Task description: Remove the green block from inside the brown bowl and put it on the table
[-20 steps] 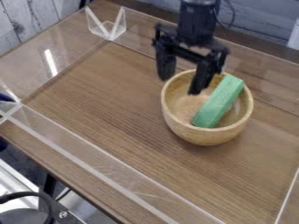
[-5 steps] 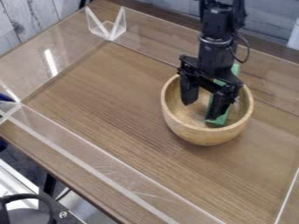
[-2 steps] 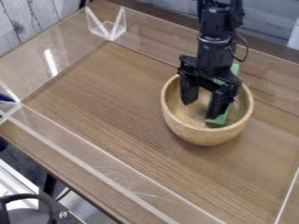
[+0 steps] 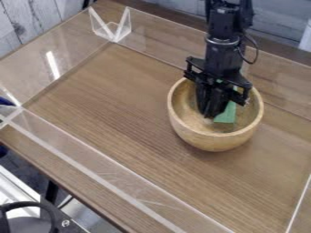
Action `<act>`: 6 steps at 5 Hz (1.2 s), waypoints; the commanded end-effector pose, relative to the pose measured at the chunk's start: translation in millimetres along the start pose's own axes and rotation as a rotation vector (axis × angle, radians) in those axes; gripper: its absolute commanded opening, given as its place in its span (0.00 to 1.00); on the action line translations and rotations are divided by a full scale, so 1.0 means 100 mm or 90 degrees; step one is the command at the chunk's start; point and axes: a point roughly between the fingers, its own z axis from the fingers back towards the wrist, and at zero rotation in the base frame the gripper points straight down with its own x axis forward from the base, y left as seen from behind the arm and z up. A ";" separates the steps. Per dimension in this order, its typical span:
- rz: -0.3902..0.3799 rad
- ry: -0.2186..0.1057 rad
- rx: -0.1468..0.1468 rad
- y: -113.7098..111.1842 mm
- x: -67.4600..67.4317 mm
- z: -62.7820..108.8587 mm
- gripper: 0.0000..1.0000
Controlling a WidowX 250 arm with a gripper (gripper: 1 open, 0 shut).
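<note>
The brown bowl [image 4: 185,126] stands on the table [image 4: 109,100] at the right. Inside it lies the green block [image 4: 228,112], tilted against the far wall, with only a short green piece showing beside the fingers. My black gripper [image 4: 216,102] points straight down into the bowl. Its fingers are drawn close together and shut beside the green block. The arm and fingers hide most of the block.
A low clear acrylic wall [image 4: 73,150] runs around the table's edges. A clear corner bracket [image 4: 111,25] stands at the back left. Bare wood-grain tabletop lies left of and in front of the bowl.
The fingers stood wide apart in the bowl a moment ago and have now closed beside the block. The hand has stayed at the same place in the bowl.
</note>
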 end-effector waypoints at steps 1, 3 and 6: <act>-0.001 -0.052 0.009 0.01 0.09 0.27 0.00; 0.007 -0.103 0.023 0.03 0.01 0.72 0.00; 0.025 -0.156 0.035 0.13 -0.12 1.15 0.00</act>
